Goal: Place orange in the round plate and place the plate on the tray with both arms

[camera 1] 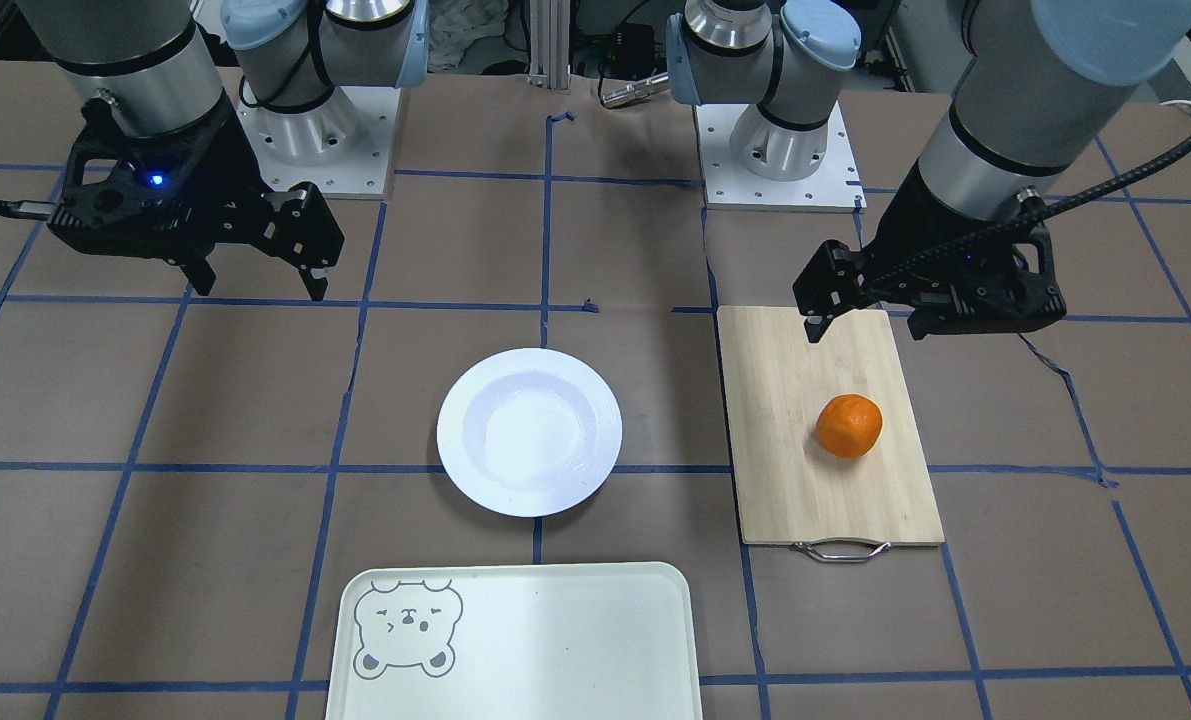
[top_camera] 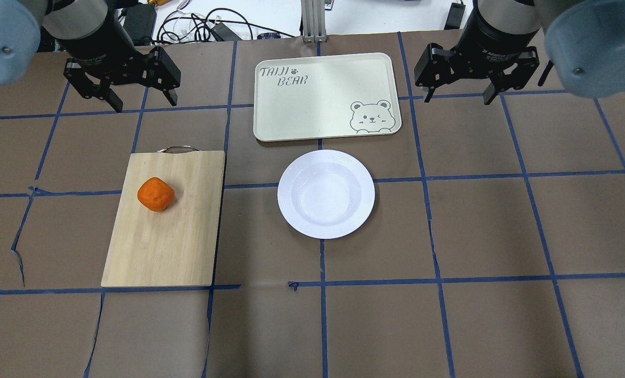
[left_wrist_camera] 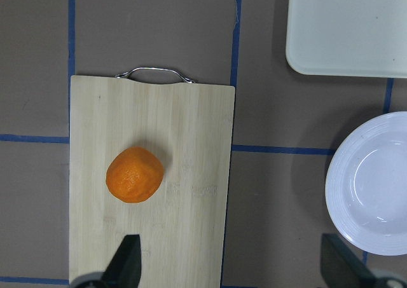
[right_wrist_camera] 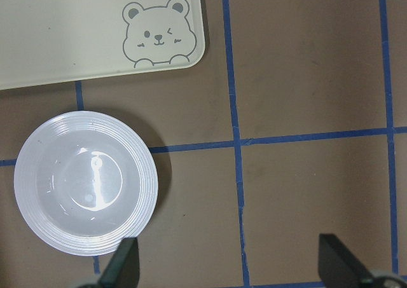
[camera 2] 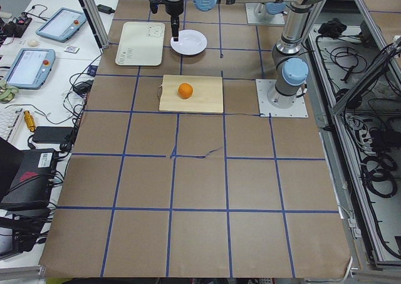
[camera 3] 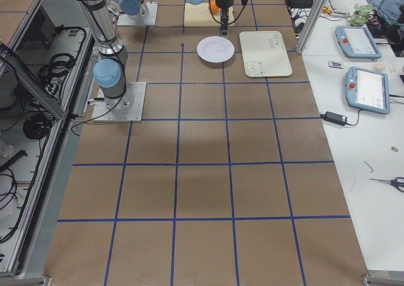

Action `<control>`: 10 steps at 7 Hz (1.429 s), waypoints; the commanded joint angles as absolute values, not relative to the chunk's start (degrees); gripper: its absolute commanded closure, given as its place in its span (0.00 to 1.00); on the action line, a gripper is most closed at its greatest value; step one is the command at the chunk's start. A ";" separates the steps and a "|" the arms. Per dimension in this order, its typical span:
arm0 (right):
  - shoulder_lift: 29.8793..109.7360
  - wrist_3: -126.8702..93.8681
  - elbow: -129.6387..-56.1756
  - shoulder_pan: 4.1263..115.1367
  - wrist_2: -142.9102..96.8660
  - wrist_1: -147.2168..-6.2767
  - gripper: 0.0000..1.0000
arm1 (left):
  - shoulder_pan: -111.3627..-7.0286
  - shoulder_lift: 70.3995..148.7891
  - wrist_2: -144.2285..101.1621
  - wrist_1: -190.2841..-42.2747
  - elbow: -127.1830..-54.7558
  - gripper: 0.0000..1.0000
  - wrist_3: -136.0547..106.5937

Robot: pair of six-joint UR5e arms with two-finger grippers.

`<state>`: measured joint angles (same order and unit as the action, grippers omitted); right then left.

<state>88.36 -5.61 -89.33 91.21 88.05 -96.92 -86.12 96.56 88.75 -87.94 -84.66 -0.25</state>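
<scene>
The orange [top_camera: 156, 194] rests on a bamboo cutting board [top_camera: 170, 241] on my left side; the front view shows the orange [camera 1: 849, 426] on that board too. A white round plate [top_camera: 326, 193] lies empty mid-table, and the pale tray [top_camera: 317, 100] with a bear face lies just beyond it. My left gripper [top_camera: 144, 105] hovers open above the board's handle end, holding nothing. Off the tray's right end, my right gripper [top_camera: 458, 98] hangs open and holds nothing. In the left wrist view the orange [left_wrist_camera: 135, 174] lies ahead of the spread fingertips [left_wrist_camera: 130, 262].
The cutting board [camera 1: 805, 480] has a metal handle [camera 1: 841, 549] facing away from the robot. Brown table covering with blue tape lines surrounds everything. Both arm bases [camera 1: 315, 130] stand at the robot's edge. Tablets and cables lie on side benches [camera 2: 37, 58].
</scene>
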 commanded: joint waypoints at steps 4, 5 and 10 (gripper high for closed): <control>88.33 -5.63 -89.12 91.14 88.07 -96.86 0.00 | -85.87 96.59 88.86 -87.98 -84.73 0.00 -0.26; 88.42 -5.63 -89.21 91.23 88.07 -96.86 0.00 | -85.70 96.59 88.86 -87.89 -84.81 0.00 -0.18; 88.33 -5.63 -89.65 91.14 87.98 -96.94 0.00 | -85.52 96.42 88.95 -87.36 -86.75 0.00 -0.26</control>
